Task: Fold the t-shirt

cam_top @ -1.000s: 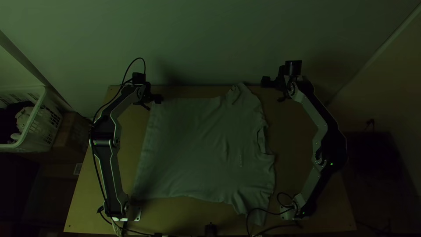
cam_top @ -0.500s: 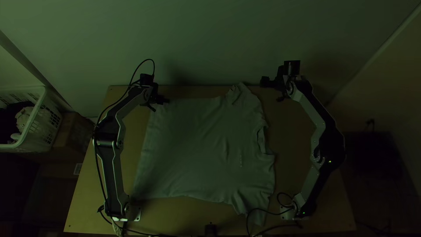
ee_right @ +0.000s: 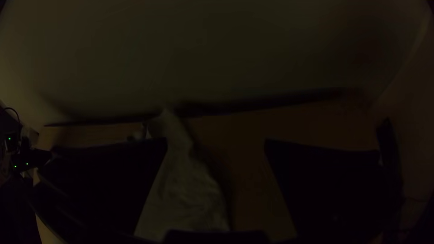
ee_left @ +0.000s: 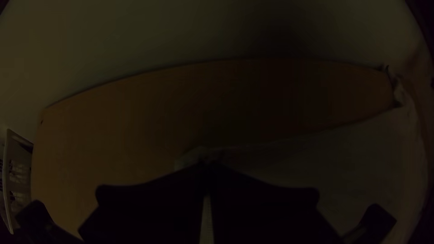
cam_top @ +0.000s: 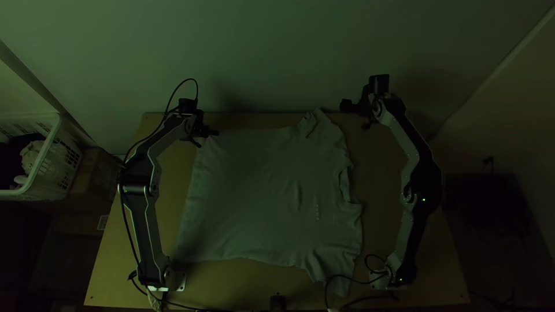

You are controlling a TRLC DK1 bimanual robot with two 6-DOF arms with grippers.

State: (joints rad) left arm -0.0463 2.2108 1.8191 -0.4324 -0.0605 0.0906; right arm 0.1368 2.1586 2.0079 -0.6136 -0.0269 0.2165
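Two arms stand at the table [cam_top: 124, 260], and one pale t-shirt [cam_top: 260, 196] lies spread out between them, filling most of the middle of the top view. Its body is laid nearly flat with shallow wrinkles, the straight hem toward the left of the frame and the neck opening toward the right. One sleeve points to the upper middle, close to the table's far edge, and the other points down toward the lower middle. A small mark of print shows right of centre on the cloth.

The left arm [cam_top: 145, 225] rises from the lower left, and the left gripper [cam_top: 211, 134] is at the upper left corner of the t-shirt. In the left wrist view its fingers are pressed together at the tips, right at that corner; whether any cloth is caught between them I cannot tell.

The right arm [cam_top: 411, 219] rises from the lower right, with the right gripper [cam_top: 354, 112] in the upper right part of the frame, to the right of the upper sleeve. Its fingers are spread wide, with nothing pinched between them, and in the right wrist view part of the t-shirt appears through the gap.

At the left edge of the top view, a white slatted basket [cam_top: 51, 147] has dark and pale cloth in it, just beside a brown box [cam_top: 95, 176].
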